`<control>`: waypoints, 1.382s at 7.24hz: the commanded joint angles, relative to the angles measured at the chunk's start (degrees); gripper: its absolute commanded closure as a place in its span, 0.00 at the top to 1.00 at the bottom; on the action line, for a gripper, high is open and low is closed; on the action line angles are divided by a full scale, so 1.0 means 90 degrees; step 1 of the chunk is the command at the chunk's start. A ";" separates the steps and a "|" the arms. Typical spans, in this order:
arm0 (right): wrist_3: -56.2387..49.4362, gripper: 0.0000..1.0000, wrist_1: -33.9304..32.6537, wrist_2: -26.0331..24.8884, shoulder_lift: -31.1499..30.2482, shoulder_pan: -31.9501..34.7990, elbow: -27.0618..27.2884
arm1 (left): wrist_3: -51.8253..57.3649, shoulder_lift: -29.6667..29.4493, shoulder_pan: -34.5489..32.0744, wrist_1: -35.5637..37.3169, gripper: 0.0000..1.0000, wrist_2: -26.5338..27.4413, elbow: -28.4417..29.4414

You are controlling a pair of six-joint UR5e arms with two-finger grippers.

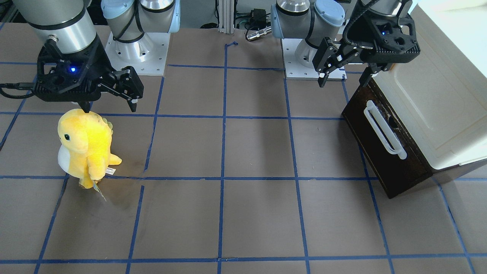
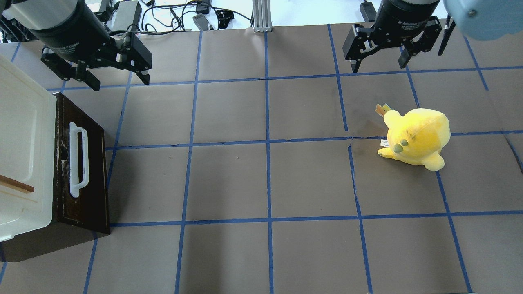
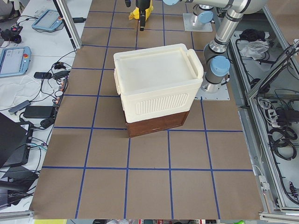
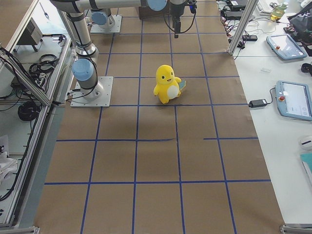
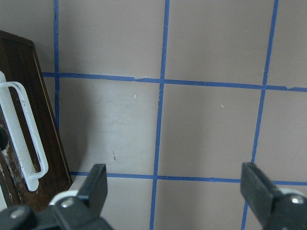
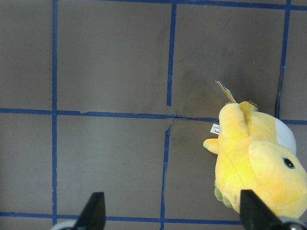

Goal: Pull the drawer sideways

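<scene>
Brown paper-like matting covers the table (image 2: pixel 229 179), smooth and matte, ruled into squares by strips of blue tape (image 2: pixel 267 143) that are slightly frayed and broken in places. At the robot's left end sits a cream plastic box (image 2: pixel 24 143) with rounded corners and a ribbed side, a thin brown wooden stick handle (image 2: pixel 16 185) on its side panel facing the middle of the table. Under it is the drawer (image 2: pixel 96 183), its front a flat slab of very dark, slightly scuffed wood facing the middle of the table. It looks pushed in, though the join with the box is hard to read. A long white bar handle (image 2: pixel 86 159), a slim loop with rounded ends, runs along that front. The left gripper (image 2: pixel 120 83) hangs in the air near the far corner of the drawer front, clear of it, its 2 black fingers spread wide with nothing between them. Well apart, on the robot's right, a soft yellow plush toy (image 2: pixel 416 139) with a white belly stands on the matting. The right gripper (image 2: pixel 378 67) hovers close to it, also spread wide and holding nothing.
</scene>
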 commanded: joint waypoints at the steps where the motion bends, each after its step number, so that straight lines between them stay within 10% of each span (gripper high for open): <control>1: 0.0000 1.00 0.0000 0.0000 0.0000 0.0000 0.0000 | -0.0005 0.0014 0.0000 0.0001 1.00 0.0002 0.0014; 10: 0.0000 1.00 0.0000 0.0000 0.0000 0.0000 0.0000 | -0.0998 -0.1255 -0.1109 0.1201 1.00 0.0635 -0.0538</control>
